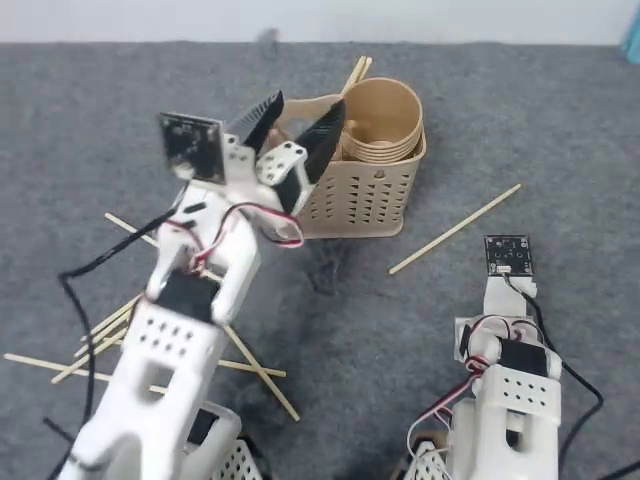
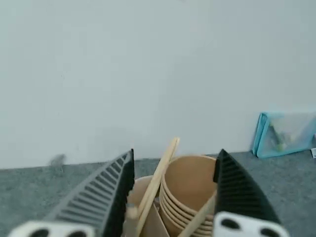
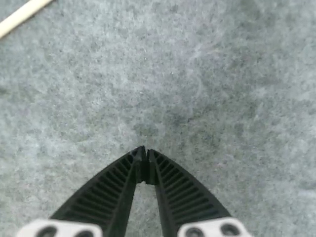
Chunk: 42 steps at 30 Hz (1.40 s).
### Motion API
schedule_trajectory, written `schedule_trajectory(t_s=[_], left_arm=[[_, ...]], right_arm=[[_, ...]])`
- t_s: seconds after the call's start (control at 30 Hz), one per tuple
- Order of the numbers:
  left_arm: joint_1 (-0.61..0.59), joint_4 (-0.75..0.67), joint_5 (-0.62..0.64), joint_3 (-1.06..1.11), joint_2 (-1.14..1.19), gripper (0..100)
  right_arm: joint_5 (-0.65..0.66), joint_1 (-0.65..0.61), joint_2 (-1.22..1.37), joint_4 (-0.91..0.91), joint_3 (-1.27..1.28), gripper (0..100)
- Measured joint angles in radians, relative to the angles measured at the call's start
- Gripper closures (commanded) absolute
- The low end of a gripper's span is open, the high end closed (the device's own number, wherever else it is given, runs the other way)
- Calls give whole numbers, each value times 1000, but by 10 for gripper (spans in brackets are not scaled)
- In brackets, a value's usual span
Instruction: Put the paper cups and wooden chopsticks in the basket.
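Grey carpet (image 1: pixel 480 110) covers the whole work surface, with a pale wall (image 2: pixel 148 74) beyond the basket (image 1: pixel 365 200). Inside the basket sits a nested stack of paper cups (image 1: pixel 385 120), and 2 chopsticks (image 1: pixel 355 72) lean out over its far rim.

The left gripper (image 1: pixel 312 102) hangs just above the basket's left edge. Its fingers are spread wide with nothing between them, and its wrist view looks across the cups (image 2: pixel 190 192) to a leaning chopstick (image 2: pixel 158 182).

The right gripper (image 3: pixel 146 150) hovers low over bare carpet, nearer the arm bases than the basket is. Its fingers are pressed together and hold nothing.

What is left seems to be chopsticks only. 1 loose chopstick (image 1: pixel 455 230) lies flat just to the right of the basket. Its long axis runs diagonally, from a near end off the basket's front right corner out to a far end farther right. The right arm (image 1: pixel 505 350) is plainly the nearer one. Its closed tips sit on the near side of that stick, so they would have to part and straddle it across its length.

A scatter of chopsticks (image 1: pixel 110 330) lies well to the basket's left and nearer the bases, beside the left arm (image 1: pixel 200 290).
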Motion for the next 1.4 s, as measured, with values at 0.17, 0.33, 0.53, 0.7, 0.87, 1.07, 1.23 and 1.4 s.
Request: schedule_trajectory(t_s=[0.17, 0.33, 0.53, 0.7, 0.87, 1.07, 1.23, 1.4], left_arm=[[-3, 164, 0, -3, -236, 877], [-94, 365, 2, -5, -436, 990], [-282, 638, 3, -2, -506, 987], [-336, 720, 0, 163, -500, 987], [-368, 666, -2, 405, -505, 987], [-443, 528, -2, 637, -505, 987], [-453, 494, -3, 750, -505, 985], [-460, 456, -6, 766, -505, 985]], right_arm=[[0, 0, 0, 0, 0, 991], [0, 0, 0, 0, 0, 991], [0, 0, 0, 0, 0, 991], [0, 0, 0, 0, 0, 991], [-68, 2, 0, 31, -20, 991], [-137, 83, 0, 242, -255, 990], [-144, 107, 48, 315, -451, 989], [-144, 109, 259, 315, -624, 989]])
